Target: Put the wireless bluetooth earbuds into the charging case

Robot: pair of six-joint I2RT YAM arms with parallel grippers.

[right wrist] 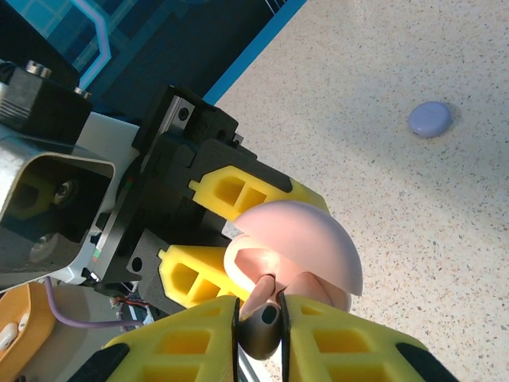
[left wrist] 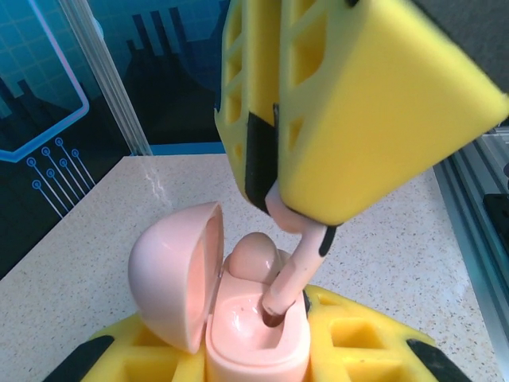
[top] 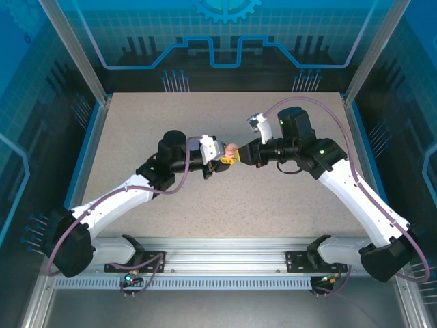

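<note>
A pale pink stemmed earbud (left wrist: 296,267) is pinched at its head between the yellow fingers of the right gripper (left wrist: 274,191). Its stem tip is set in a socket of the open pale pink round charging case (left wrist: 254,338), which is clamped by the left gripper (right wrist: 227,239).

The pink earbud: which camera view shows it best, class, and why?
Left wrist: the pink earbud shows its stem tip at the open case socket. Right wrist shows a sliver pinched in the right gripper; from above it is too small to tell.
</note>
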